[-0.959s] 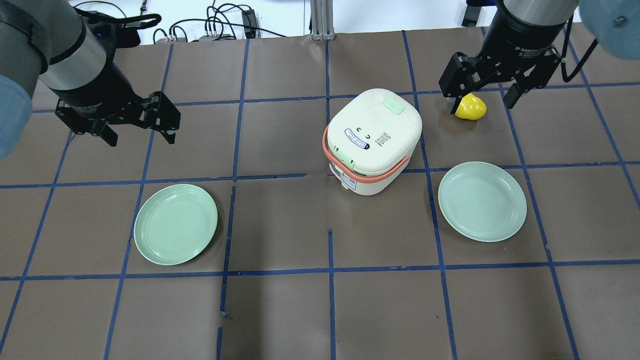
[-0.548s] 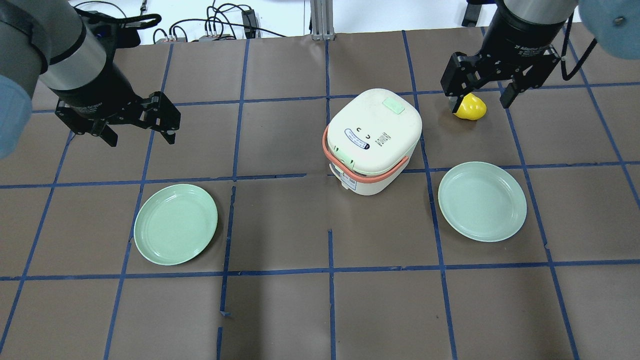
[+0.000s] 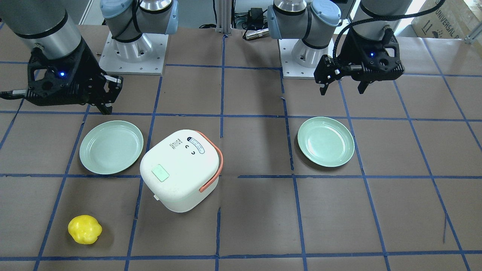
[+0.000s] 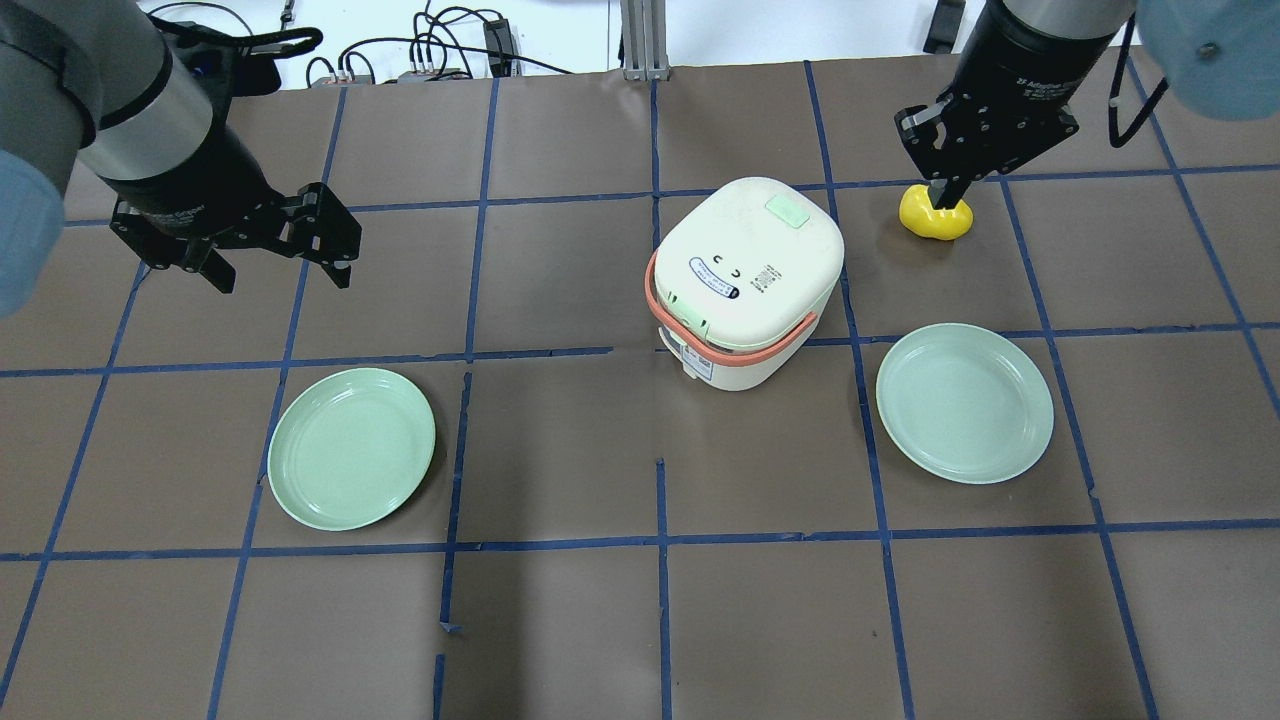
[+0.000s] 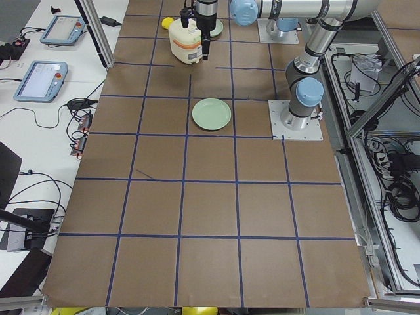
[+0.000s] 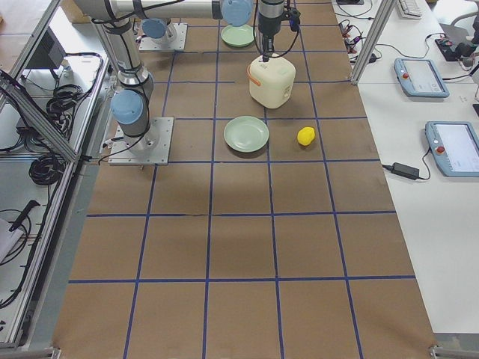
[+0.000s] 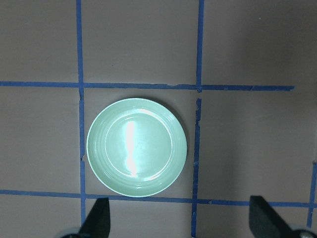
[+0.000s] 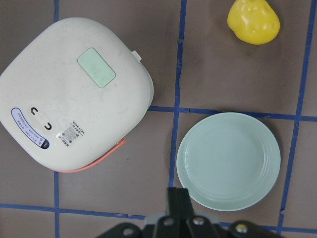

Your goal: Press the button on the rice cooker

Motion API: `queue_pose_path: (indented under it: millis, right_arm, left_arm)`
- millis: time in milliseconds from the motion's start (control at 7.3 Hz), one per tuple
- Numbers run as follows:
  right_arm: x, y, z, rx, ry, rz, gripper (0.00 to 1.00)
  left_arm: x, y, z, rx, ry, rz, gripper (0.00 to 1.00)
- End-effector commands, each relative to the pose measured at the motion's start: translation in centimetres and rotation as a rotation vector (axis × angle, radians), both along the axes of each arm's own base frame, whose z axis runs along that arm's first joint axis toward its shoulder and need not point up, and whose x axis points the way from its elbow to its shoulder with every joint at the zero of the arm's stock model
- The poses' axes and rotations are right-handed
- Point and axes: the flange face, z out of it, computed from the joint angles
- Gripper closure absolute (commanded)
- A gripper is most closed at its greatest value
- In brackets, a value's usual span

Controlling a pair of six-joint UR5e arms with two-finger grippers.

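The rice cooker is cream-white with a salmon handle. It stands mid-table with its lid closed, and its inner pot is hidden. A mint-green button sits on the lid; it also shows in the front view and the right wrist view. My right gripper is shut and empty. It hangs high, to the right of the cooker and apart from it; in the right wrist view its fingers are pressed together. My left gripper is open and empty, far left of the cooker, above a plate.
Two pale-green plates lie on the brown mat, one at front left and one at front right. A yellow lumpy object lies beyond the cooker's right side. Cables run along the far table edge.
My right gripper has closed its fingers and shifted slightly over the yellow object. The left arm, the cooker and the plates have not moved.
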Motion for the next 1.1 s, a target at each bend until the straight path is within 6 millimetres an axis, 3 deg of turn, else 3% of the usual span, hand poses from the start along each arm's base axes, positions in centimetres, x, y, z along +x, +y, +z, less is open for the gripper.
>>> queue_pose_path:
  millis: [0,274,548,959]
  right_arm:
    - [1.0,-2.4,-2.9,0.018,-0.059,0.005,0.92]
    - [2.5,-4.3,-6.0,0.035,-0.071,0.023,0.92]
    - [3.4,-6.0,-7.4,0.011,-0.141,0.027,0.92]
    - [4.4,-7.0,-8.6,-0.009,-0.238,0.037,0.92]
  left_arm:
    - [0.0,0.0,0.0,0.0,0.0,0.002,0.0]
    - [0.0,0.0,0.0,0.0,0.0,0.0,0.0]
    - [0.0,0.0,0.0,0.001,0.0,0.0,0.0]
    - [0.0,0.0,0.0,0.001,0.0,0.0,0.0]
